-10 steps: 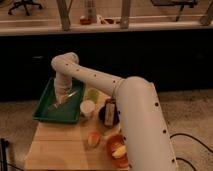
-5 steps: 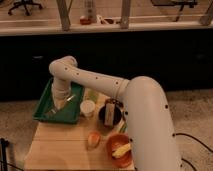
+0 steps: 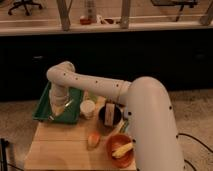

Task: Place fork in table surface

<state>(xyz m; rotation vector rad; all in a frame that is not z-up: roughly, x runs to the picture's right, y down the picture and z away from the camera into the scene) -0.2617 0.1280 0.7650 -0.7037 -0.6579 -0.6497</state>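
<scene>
My gripper (image 3: pixel 58 106) hangs at the end of the white arm, low over the dark green tray (image 3: pixel 42 107) at the table's back left. It is shut on the fork (image 3: pixel 66 106), a thin pale sliver that slants from the fingers down toward the tray's front edge. The fork's tines are too small to make out. The table surface (image 3: pixel 60 145), light tan wood, spreads out in front of the tray.
A white cup (image 3: pixel 87 108) stands just right of the tray, and a dark container (image 3: pixel 110 115) sits beside it. An orange-red fruit (image 3: pixel 93 139) and a red bowl (image 3: pixel 120 147) holding something yellow sit nearer the front. A dark counter wall runs behind the table.
The gripper has shifted slightly left over the tray, the pale fork staying at its fingers. The other objects have not moved.
</scene>
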